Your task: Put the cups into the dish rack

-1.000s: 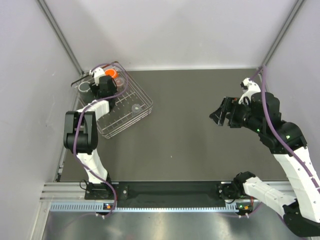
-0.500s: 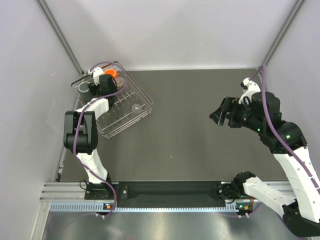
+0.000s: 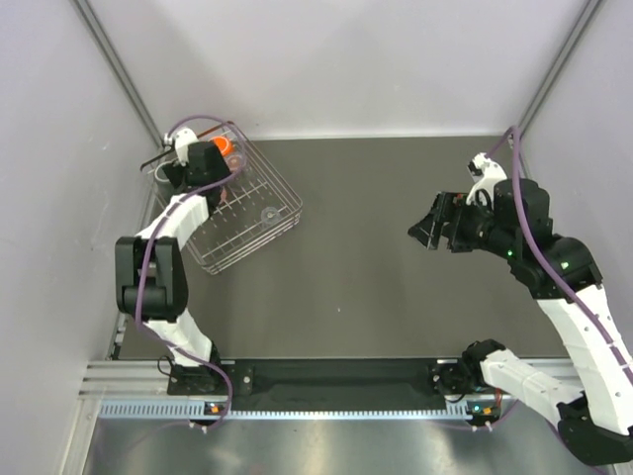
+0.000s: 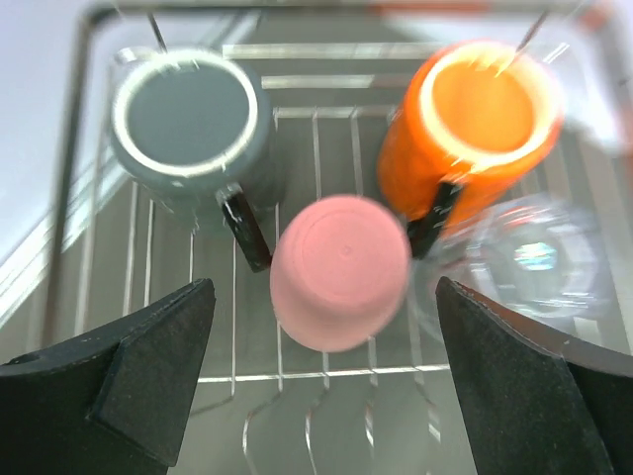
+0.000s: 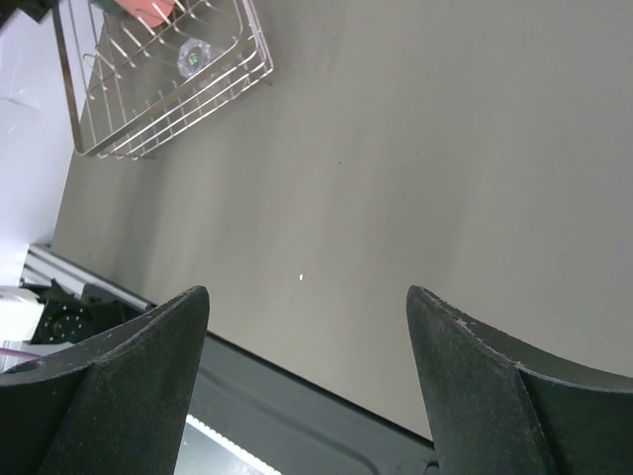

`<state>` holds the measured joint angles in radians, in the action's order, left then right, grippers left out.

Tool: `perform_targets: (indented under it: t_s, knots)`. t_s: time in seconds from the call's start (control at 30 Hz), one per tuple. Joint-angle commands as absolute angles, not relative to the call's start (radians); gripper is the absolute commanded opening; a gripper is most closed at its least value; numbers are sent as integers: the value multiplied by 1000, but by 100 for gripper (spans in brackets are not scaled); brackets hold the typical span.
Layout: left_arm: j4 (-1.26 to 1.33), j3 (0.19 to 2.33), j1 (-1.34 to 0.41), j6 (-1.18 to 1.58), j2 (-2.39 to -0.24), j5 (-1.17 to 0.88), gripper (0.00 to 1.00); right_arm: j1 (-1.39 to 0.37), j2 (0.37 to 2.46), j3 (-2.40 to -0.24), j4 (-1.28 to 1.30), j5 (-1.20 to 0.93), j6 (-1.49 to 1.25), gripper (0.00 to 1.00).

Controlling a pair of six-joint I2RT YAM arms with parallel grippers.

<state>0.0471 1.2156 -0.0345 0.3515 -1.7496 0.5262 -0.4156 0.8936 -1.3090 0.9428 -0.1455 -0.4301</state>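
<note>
The left gripper (image 4: 323, 297) and right gripper (image 5: 307, 297) are both hanging released, a clear tumbler (image 4: 534, 257) blurring indistinctly inside the dish rack (image 4: 297, 375)

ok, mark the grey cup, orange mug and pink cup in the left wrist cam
grey cup (image 4: 183, 109), left wrist view, middle of its closed base.
orange mug (image 4: 485, 104), left wrist view, middle of its closed base.
pink cup (image 4: 339, 269), left wrist view, middle of its flat face.

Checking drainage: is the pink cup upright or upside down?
Upside down: in the left wrist view the pink cup shows its closed flat base, and the grey cup and orange mug show closed bases too.
</note>
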Motion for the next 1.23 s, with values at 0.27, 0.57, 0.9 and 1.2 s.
perform_targets:
  t_s: [0.27, 0.57, 0.9, 1.2]
  knots:
    - [-195, 1137, -32, 549, -1262, 339, 99, -403, 933, -1249, 802, -255, -460, 83]
    - [-350, 1043, -164, 598, -1020, -53, 99, -403, 991, -1198, 740, -170, -520, 100]
    - [-286, 980, -587, 672, -1000, -92, 99, -403, 985, -988, 615, -176, -669, 100]
    - [-125, 950, -624, 689, -962, -187, 99, -403, 819, -772, 388, -228, -749, 100]
